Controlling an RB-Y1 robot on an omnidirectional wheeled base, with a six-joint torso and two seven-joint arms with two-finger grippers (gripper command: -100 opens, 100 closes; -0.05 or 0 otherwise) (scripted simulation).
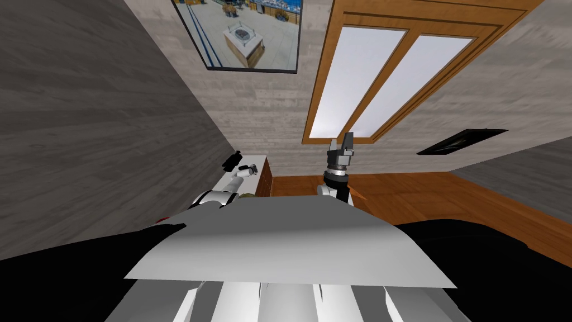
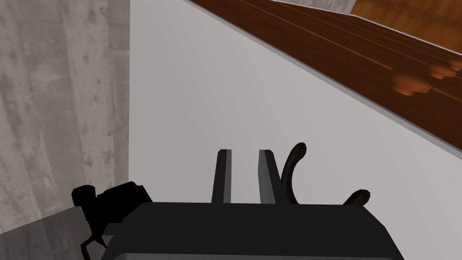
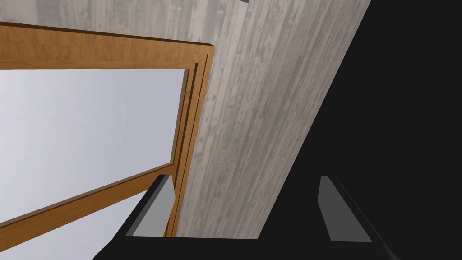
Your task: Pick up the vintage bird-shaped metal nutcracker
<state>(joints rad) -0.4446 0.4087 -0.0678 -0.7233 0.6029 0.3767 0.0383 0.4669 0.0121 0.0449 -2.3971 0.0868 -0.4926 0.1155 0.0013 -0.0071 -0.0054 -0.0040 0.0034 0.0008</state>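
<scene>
Step in hand, by judgement: securing the hold, then lifting.

Left gripper [image 2: 244, 155] low over the flat white cabinet top [image 2: 203, 90], at 11 o'clock from the chest in the head view. Fingers close together, a thin strip of white showing between the tips. Black nutcracker with thin curved limbs [image 2: 291, 164] at that top, hard against the gripper: one curved limb just beside one finger; a separate, bulkier black object showing past the opposite side of the dark gripper body, near the grey plank wall [image 2: 58, 90]. Possibly pinched lower down, behind the gripper body; not confirmable from these views.

Confirm the hold before raising. Lift straight up, slowly, clear of the white top. Avoid any sideways drag toward the wall or the brown wooden cabinet front with round knobs [image 2: 361, 49]. Expect uneven balance from the long limbs; keep the wrist level. If the black shape fails to rise, open, recentre over its body, close.

Right gripper [image 3: 244, 180] raised at 1 o'clock, fingers spread wide, holding nothing; leave parked.
</scene>
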